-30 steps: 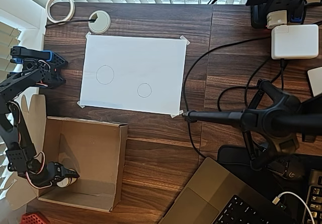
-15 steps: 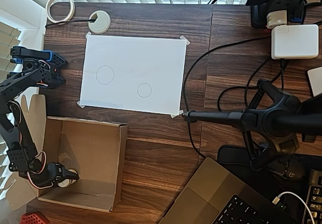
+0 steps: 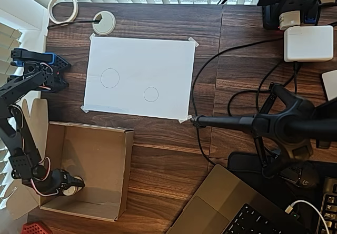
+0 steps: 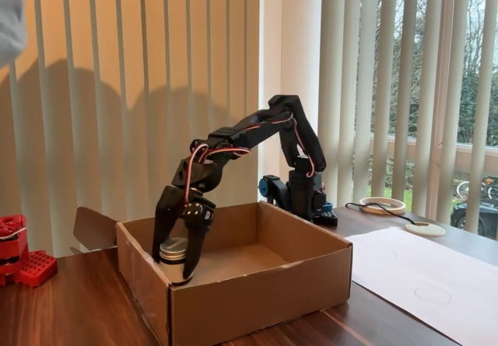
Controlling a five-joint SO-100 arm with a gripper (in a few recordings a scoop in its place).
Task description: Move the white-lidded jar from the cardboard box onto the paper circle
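While the jar [image 4: 173,250] sits in the box's [image 4: 257,299] corner, the fingers [image 4: 177,259] clamp its sides below the lid, right for something small, rigid, probably light and slick.

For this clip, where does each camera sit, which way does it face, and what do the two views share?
Overhead view: above the desk, looking straight down; arm along the left edge, gripper inside the cardboard box, sheet with two drawn circles mid-desk.
Fixed view: low at desk height, facing the blinds; whole arm arching into the box, fingers either side of the white-lidded jar.
Shared: arm, box, jar, sheet.
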